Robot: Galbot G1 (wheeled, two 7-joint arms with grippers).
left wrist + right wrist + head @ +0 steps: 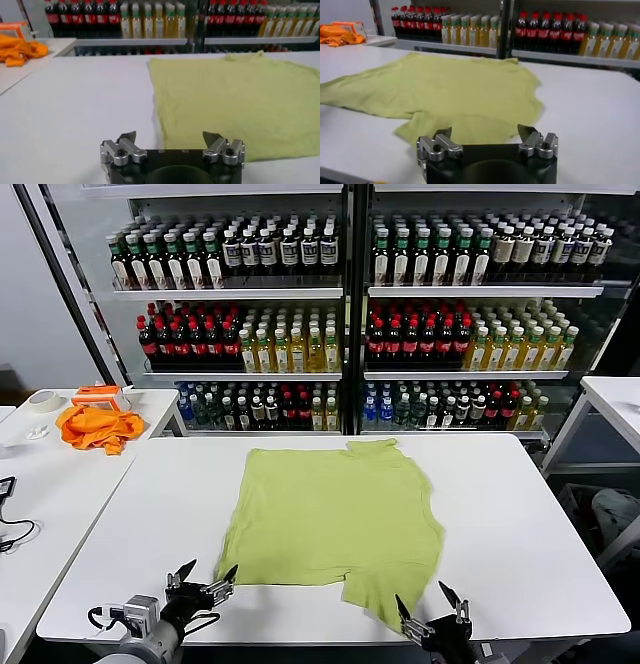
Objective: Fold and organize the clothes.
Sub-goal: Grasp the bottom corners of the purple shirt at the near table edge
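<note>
Pre-grasp stage by my read, no fold made yet: the T-shirt (335,519) lies spread flat, 1 layer, mid-worktop (520,514), one sleeve hanging toward the near edge. Left gripper (203,578) sits at the near edge just short of the shirt's near-left hem corner, right gripper (430,604) just short of that near sleeve, both wide open and holding nothing. Next move likely needs each gripper to reach forward and pinch an edge.

orange cloth (98,427) bunched on the left side table | tape roll (42,400) and orange box (99,394) near it | bottle shelves (340,314) line the back wall
</note>
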